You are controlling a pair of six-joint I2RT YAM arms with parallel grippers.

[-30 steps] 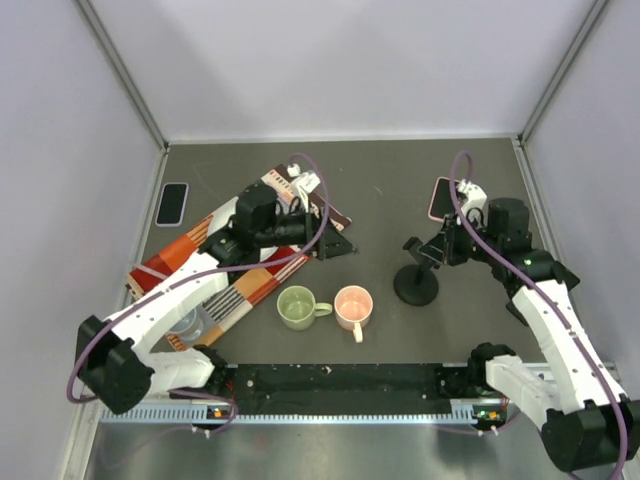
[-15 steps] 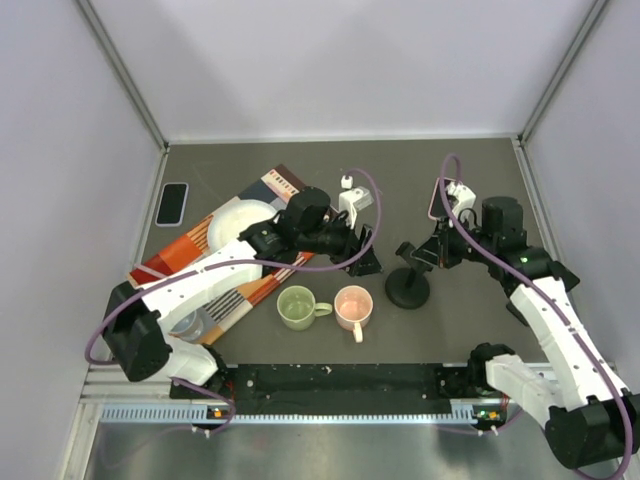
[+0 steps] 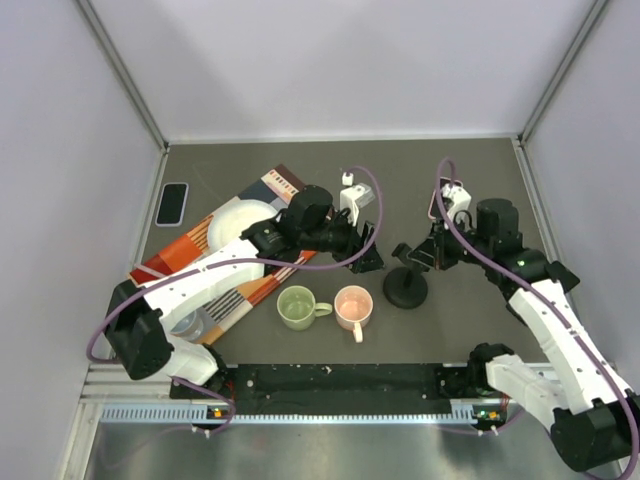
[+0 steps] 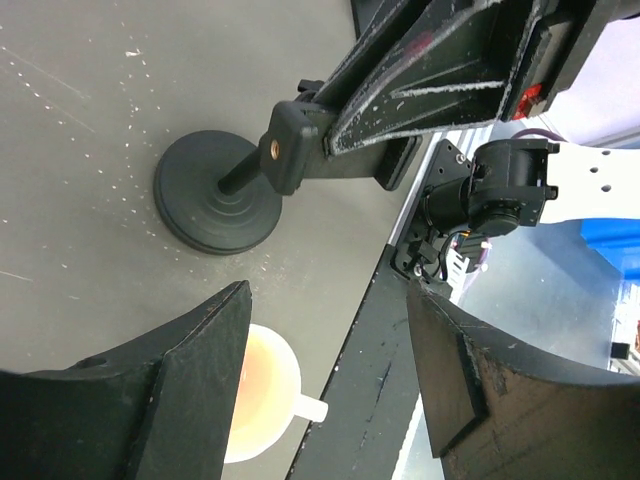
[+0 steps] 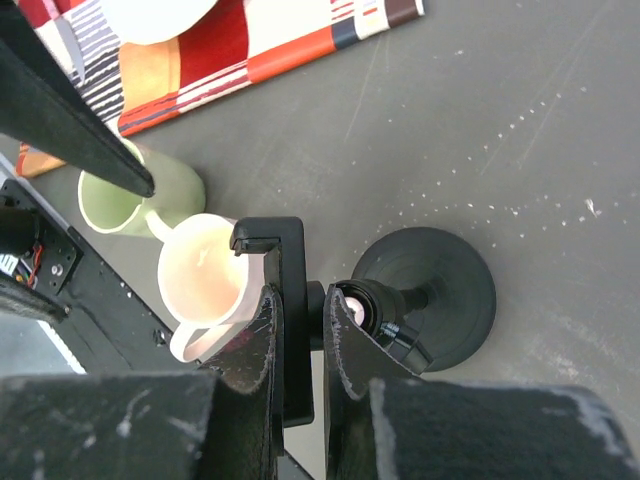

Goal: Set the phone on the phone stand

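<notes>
Dark grey table [image 3: 470,330], flecked with white specks. Directly on it: a striped patterned mat [image 3: 178,247] on the left, a dark phone [image 3: 172,203] flat near the left wall, and a pink-edged phone [image 3: 436,199] at the far right, partly hidden. The phone stand [image 3: 405,290] sits on its round black base centre-right, with a green mug [image 3: 297,307] and a pink mug [image 3: 352,305] side by side just left of it.

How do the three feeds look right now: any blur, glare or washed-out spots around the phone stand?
Top external: even soft light, no glare, phone stand small but crisp. Left wrist: stand base sharp, the left gripper shows dark, soft-edged fingers, pink mug glows nearly washed out. Right wrist: stand sharp, the right gripper is dark but fairly clear, reaching from the bottom edge to mid-frame.
</notes>
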